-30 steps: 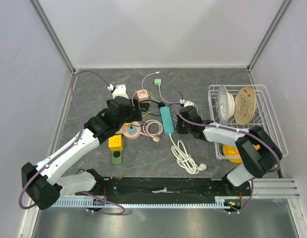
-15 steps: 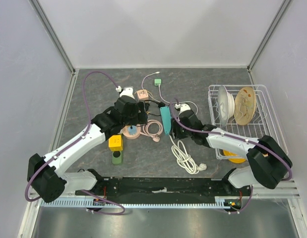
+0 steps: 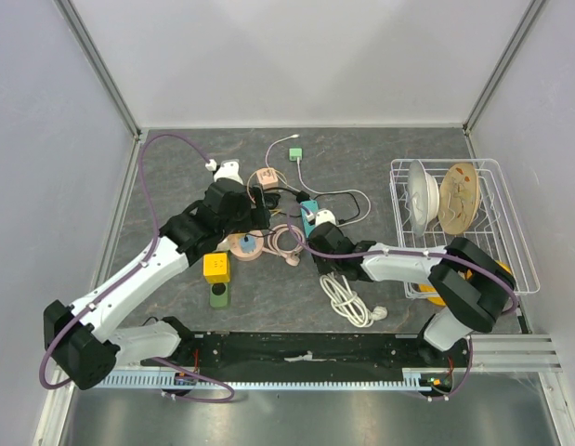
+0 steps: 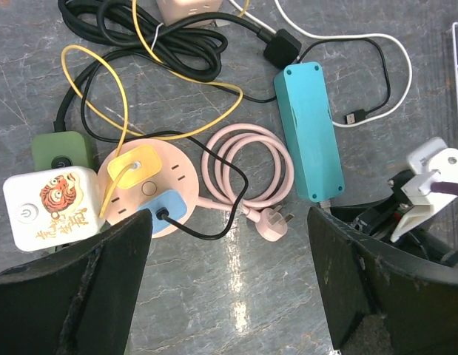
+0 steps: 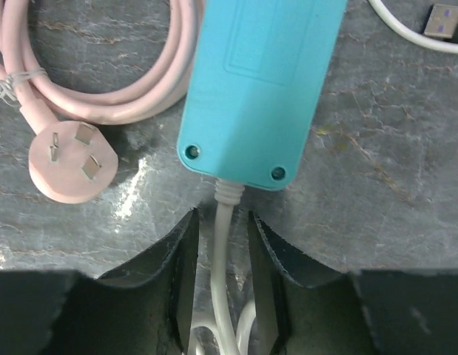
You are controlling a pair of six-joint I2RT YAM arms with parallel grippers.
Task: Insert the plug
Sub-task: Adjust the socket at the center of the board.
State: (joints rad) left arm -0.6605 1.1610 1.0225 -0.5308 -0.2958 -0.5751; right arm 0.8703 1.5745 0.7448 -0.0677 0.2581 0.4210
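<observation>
Teal strip [image 4: 310, 133] lying on grey tabletop [image 4: 236, 303]; left end effector [image 4: 229, 222] released; right end effector [image 5: 223, 222] released astride cord [image 5: 224, 281].

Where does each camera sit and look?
Top: above and behind, looking down on the table; left arm and right arm show.
Left wrist: on the left arm, looking down at the teal power strip; the open left gripper shows.
Right wrist: over the strip's cord end; the right gripper straddles the white cord.
Shared: both wrist views show the strip and pink plug.
</observation>
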